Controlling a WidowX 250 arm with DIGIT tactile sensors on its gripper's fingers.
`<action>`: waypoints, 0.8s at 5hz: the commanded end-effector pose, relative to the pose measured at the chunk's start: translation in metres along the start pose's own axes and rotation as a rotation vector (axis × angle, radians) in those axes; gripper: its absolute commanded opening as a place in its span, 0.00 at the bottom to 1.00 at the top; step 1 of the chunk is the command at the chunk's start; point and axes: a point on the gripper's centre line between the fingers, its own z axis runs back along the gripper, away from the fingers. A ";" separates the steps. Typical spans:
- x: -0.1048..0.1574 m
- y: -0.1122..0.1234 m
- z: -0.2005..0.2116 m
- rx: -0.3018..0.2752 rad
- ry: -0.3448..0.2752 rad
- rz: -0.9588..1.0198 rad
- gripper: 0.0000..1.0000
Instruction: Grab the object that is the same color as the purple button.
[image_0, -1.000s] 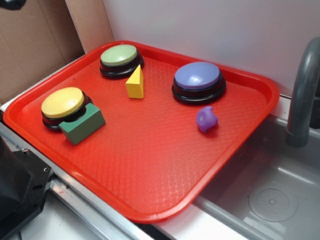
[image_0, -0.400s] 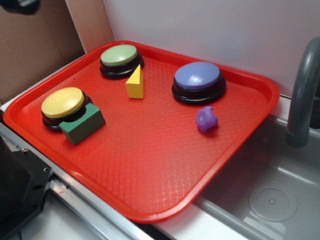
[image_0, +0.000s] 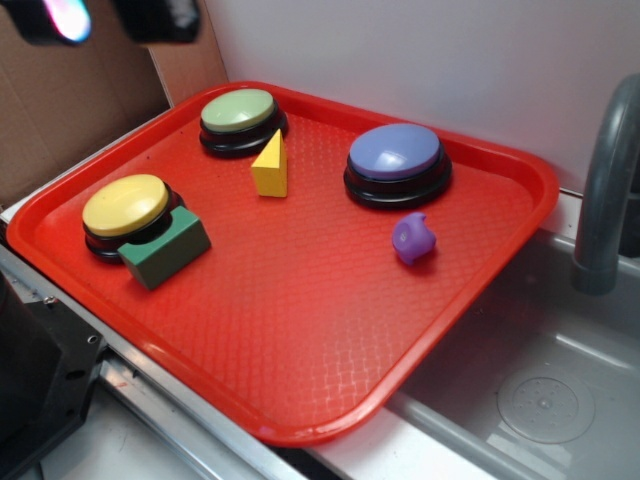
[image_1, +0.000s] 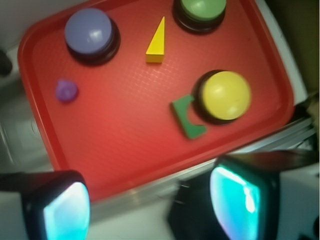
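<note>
Red tray with a textured floor and raised rim, holding six things: three dome buttons on black bases and three small pieces. Buttons, one of each colour: green button at the far left, yellow button at the near left, purple button at the far right. Small pieces, one of each: yellow wedge upright between the green and purple buttons; green block touching the near side of the yellow button's base; purple toy, lumpy and glossy, lying alone just nearer than the purple button and apart from it, toward the tray's right edge.

The tray rests partly over a grey sink, whose basin and drain show at the near right; a grey faucet rises at the right edge. White wall behind; brown cardboard at the far left.

Gripper: high above the tray's near-left side, well apart from everything on it. In the wrist view its two fingers stand wide apart with nothing between them.
</note>
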 end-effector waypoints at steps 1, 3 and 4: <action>0.036 -0.049 -0.033 -0.071 -0.092 0.225 1.00; 0.059 -0.082 -0.078 -0.093 -0.101 0.321 1.00; 0.064 -0.098 -0.105 -0.099 -0.081 0.336 1.00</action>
